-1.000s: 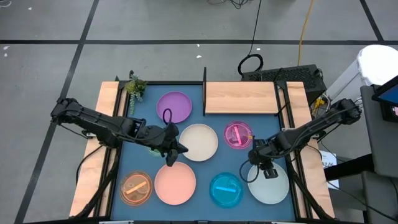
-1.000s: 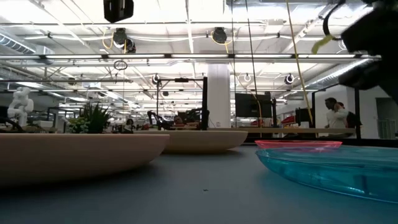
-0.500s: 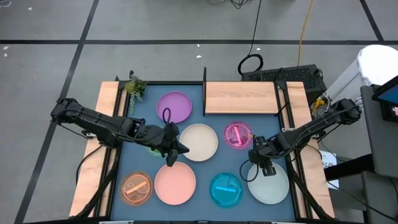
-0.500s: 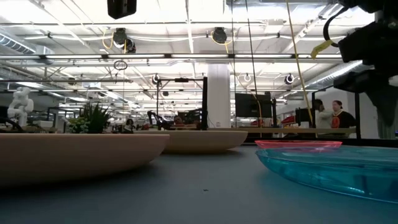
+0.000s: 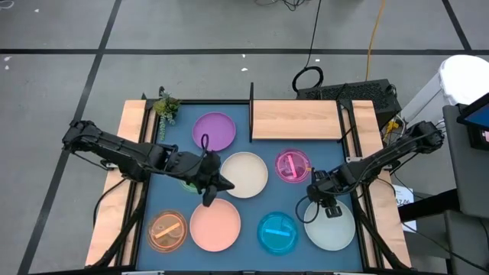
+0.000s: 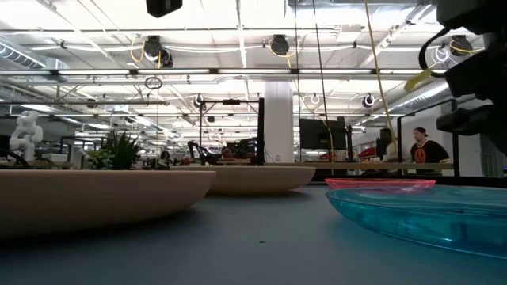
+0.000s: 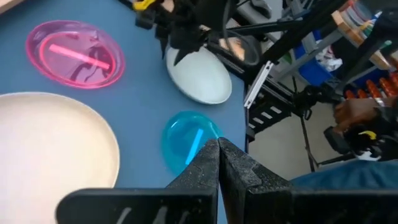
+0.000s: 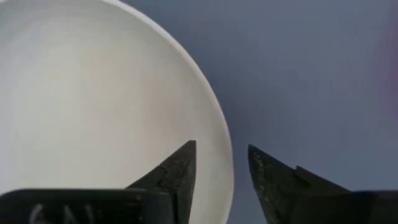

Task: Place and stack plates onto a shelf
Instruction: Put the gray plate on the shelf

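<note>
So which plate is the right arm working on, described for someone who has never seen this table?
Start at the dark blue mat and go to its near right corner, below the wooden shelf. The plate there is large, opaque and pale mint, with the right gripper straddling its rim, fingers apart. Its neighbours, the cyan dish and the magenta dish, are smaller and translucent.

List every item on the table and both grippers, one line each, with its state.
Left gripper: shut, empty, above the mat.
Right gripper: open, straddling the mint plate rim.
Shelf: bare.
Purple plate: on mat, unstacked.
Cream plate: on mat.
Pink plate: on mat.
Magenta dish: on mat.
Cyan dish: on mat.
Orange dish: on mat.
</note>
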Available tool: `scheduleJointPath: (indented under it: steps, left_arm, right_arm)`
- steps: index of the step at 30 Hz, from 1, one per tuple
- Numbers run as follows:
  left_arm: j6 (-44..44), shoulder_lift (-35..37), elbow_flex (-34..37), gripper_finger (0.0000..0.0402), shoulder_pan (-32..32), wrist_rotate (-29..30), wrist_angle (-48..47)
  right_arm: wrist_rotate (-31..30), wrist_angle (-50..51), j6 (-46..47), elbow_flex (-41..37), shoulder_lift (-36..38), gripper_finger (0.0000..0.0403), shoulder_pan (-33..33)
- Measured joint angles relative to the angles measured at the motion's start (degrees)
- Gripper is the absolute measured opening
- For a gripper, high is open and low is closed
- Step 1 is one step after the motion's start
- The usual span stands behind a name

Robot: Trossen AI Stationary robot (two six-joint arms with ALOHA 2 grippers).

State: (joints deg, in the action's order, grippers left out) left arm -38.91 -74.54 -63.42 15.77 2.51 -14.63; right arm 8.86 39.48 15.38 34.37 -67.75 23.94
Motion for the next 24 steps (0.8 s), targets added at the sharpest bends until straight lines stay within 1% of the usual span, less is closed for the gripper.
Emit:
scheduleJointPath:
  steps: [5, 9, 13, 18, 21, 24]
  left_arm:
    - [2.85, 0.0, 0.0, 0.0004, -0.49, 0.52, 2.89]
    - [3.24, 0.0, 0.0, 0.0004, -0.79, 0.56, 3.64]
    - [2.94, 0.0, 0.0, 0.0004, -0.71, 0.56, 2.86]
    - [-0.35, 0.0, 0.0, 0.0004, -0.9, 0.7, 2.78]
    - [0.03, 0.0, 0.0, 0.0004, -1.5, 0.93, 2.75]
    - [2.29, 0.0, 0.0, 0.0004, -1.66, 1.15, 2.75]
  right_arm:
    - [0.17, -1.66, 0.57, -2.01, 0.0, 0.0108, 0.02]
    - [0.17, -1.76, 0.14, -2.17, 0.02, 0.0083, 0.02]
    - [0.22, -2.03, 0.0, -2.18, 0.02, 0.0051, 0.04]
    - [0.47, -2.05, 0.03, -2.16, 0.07, 0.0012, 0.04]
    - [0.9, -2.07, 1.09, -2.14, 0.11, 0.0006, 0.04]
    - [2.17, -1.92, 2.12, -1.79, 0.09, 0.0006, 0.04]
